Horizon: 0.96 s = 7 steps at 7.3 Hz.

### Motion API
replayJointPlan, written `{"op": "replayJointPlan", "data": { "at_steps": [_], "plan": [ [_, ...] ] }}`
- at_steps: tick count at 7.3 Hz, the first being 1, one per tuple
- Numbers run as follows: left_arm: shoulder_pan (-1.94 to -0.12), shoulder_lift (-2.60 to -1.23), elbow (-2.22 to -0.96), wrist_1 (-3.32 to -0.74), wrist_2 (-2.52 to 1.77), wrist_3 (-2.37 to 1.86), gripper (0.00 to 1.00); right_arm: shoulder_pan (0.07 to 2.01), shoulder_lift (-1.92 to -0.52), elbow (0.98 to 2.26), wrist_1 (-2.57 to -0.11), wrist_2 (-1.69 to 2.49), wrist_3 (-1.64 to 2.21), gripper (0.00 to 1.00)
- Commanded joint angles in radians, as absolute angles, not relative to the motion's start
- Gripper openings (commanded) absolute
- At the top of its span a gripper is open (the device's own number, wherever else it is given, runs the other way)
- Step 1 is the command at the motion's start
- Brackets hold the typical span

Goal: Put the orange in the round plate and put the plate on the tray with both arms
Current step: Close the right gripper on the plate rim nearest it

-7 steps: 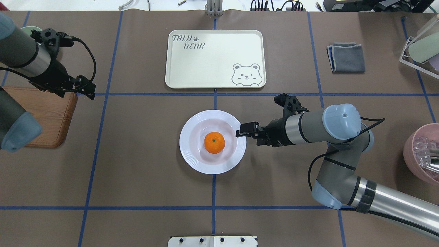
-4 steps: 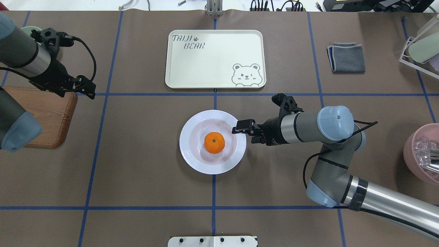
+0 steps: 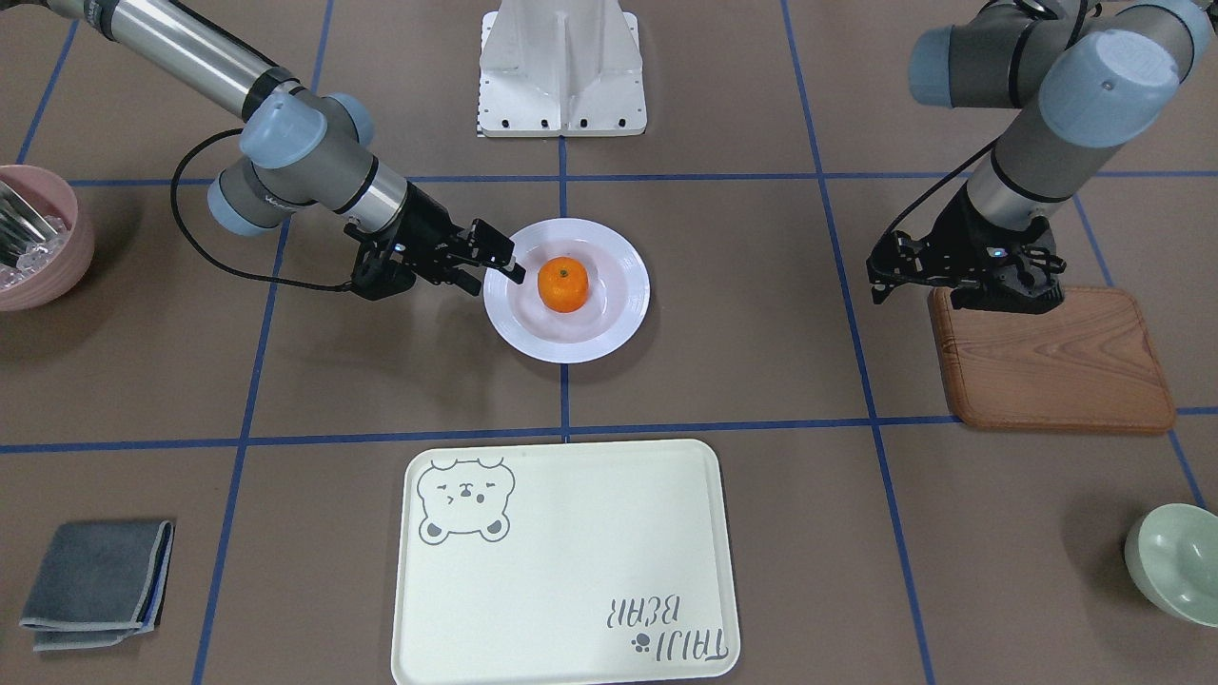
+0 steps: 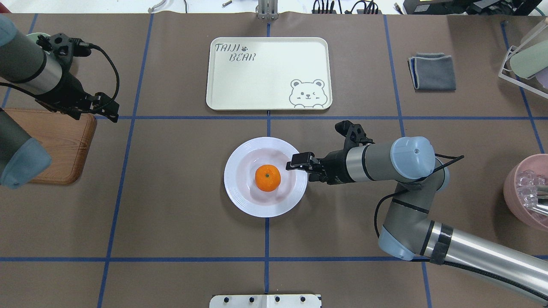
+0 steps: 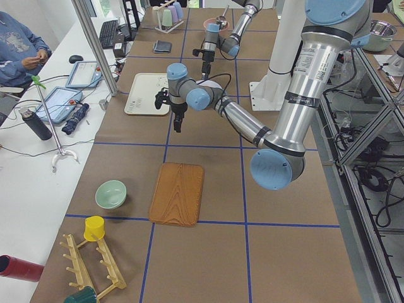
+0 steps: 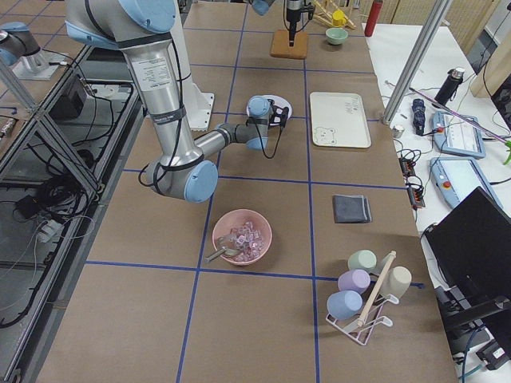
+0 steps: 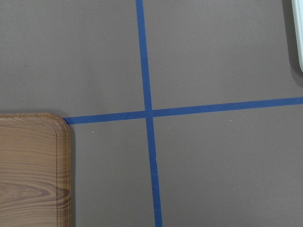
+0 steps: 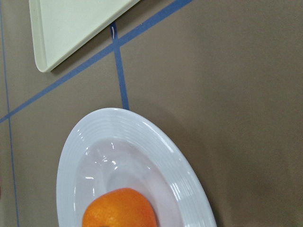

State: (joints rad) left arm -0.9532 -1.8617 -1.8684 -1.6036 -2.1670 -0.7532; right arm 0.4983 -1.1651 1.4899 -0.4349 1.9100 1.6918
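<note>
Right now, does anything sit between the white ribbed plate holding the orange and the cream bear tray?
Nothing visible does. Between the glossy white round plate and the pale cream rectangular tray there is only bare brown table covering crossed by blue tape lines. The folded grey cloth lies well aside.

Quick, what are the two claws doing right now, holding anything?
Left gripper: open, holding nothing.
Right gripper: open at the round plate rim, holding nothing.

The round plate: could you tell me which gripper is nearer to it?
Right. The right gripper is at the rim of the round plate, on the robot's right; the left gripper hangs far off by the wooden board.
</note>
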Motion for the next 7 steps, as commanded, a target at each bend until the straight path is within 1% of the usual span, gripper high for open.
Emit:
{"op": "replayJointPlan", "data": {
  "at_steps": [1, 2, 3, 5, 7],
  "plan": [
    [-0.96, -1.862, -1.87, -1.603, -2.168, -0.753, 0.98, 0.479, -1.164, 1.471, -0.408, 1.908, 1.69, 0.89],
    [-0.962, -1.862, -1.871, -1.601, -2.168, -0.753, 0.98, 0.477, -1.163, 1.436, -0.35, 1.908, 1.692, 0.87],
    [-0.965, -1.862, -1.871, -1.601, -2.168, -0.753, 0.98, 0.477, -1.163, 1.43, -0.325, 1.905, 1.706, 0.83],
    [-0.968, -1.861, -1.878, -1.6, -2.169, -0.753, 0.98, 0.471, -1.155, 1.428, -0.324, 1.904, 1.724, 0.78],
    [-0.974, -1.859, -1.885, -1.598, -2.169, -0.753, 0.98, 0.466, -1.155, 1.427, -0.322, 1.904, 1.724, 0.66]
  ]
}}
